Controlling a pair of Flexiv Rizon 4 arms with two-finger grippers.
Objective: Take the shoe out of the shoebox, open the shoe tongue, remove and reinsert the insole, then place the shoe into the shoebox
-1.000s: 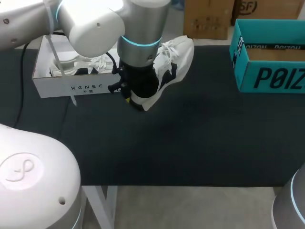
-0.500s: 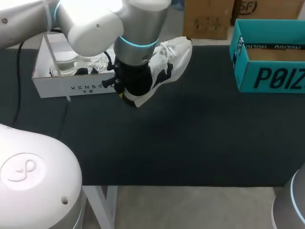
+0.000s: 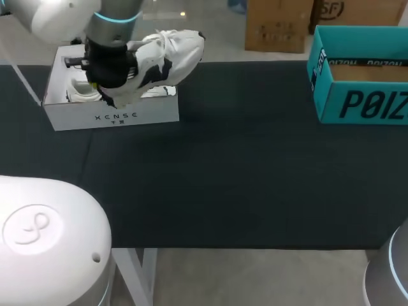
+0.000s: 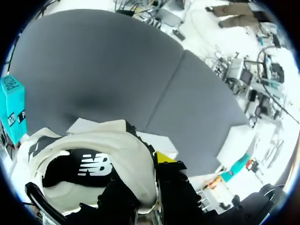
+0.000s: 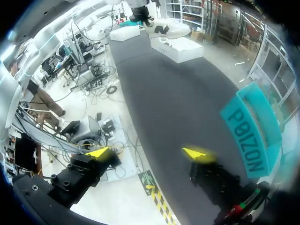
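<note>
Left tool (image 4: pixel 146 169) clamped on white sneaker (image 3: pixel 167 54) above white shoebox (image 3: pixel 111 118), upper left; placing inside apparently outstanding. Right tool (image 5: pixel 147 152) apart.

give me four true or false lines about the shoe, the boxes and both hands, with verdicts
1. The left hand holds the shoe above the white box. True.
2. The shoe lies flat on the mat. False: it is held up in the air, off the mat.
3. The right hand is open and holds nothing. True.
4. The teal box touches the white box. False: they sit far apart, at opposite sides of the table.
</note>
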